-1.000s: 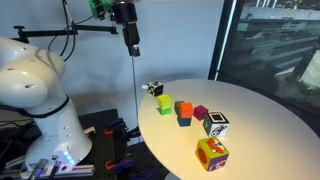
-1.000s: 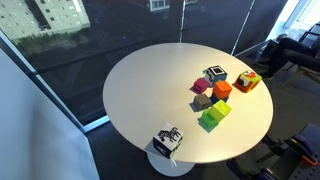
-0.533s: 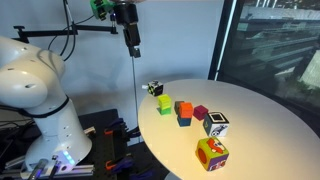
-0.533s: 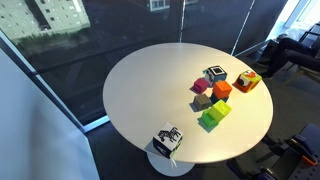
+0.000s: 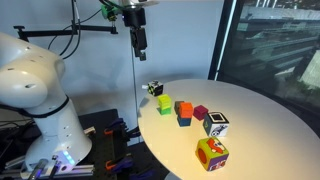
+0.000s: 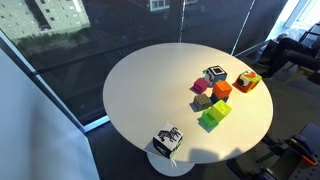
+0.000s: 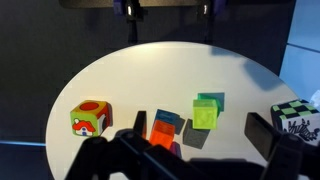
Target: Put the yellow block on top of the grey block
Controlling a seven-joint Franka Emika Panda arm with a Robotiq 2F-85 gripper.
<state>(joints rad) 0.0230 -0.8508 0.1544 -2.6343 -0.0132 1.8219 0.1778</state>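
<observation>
**Off the desk's rim, high up: hazards of the approach**

At the end effector (image 5: 140,46): it hangs well above the desk (image 5: 262,128), out beyond its rim. In the wrist view the fingers (image 7: 272,142) stand spread wide, with nothing between them.

Nearest below: black-and-white patterned cube (image 5: 153,89), close to the rim. Hazard: a careless descent past it could push it off the desk.

Next out: the yellow block (image 5: 165,103), small, plain and yellow-green, resting on a green block with nothing gripping it. The orange cube (image 5: 184,110) sits just beside it on the far side. Hazard: wide fingers closing across the wrong pair of faces may strike the orange cube and shove the row.

Beside the orange cube: the grey block (image 7: 169,119), by my judgement. It is a dull cube, blue-grey in the wrist view and brownish-grey in both exterior views, so the identification is not certain. A second black-and-white cube (image 5: 216,124) lies just past it. Hazards: stacking on the wrong base, or an off-centre release that lets the yellow block tip off against the close orange cube.

Farthest: large yellow cube (image 5: 211,153) with multicoloured faces. Hazard: it could be taken for the yellow block on colour alone.
</observation>
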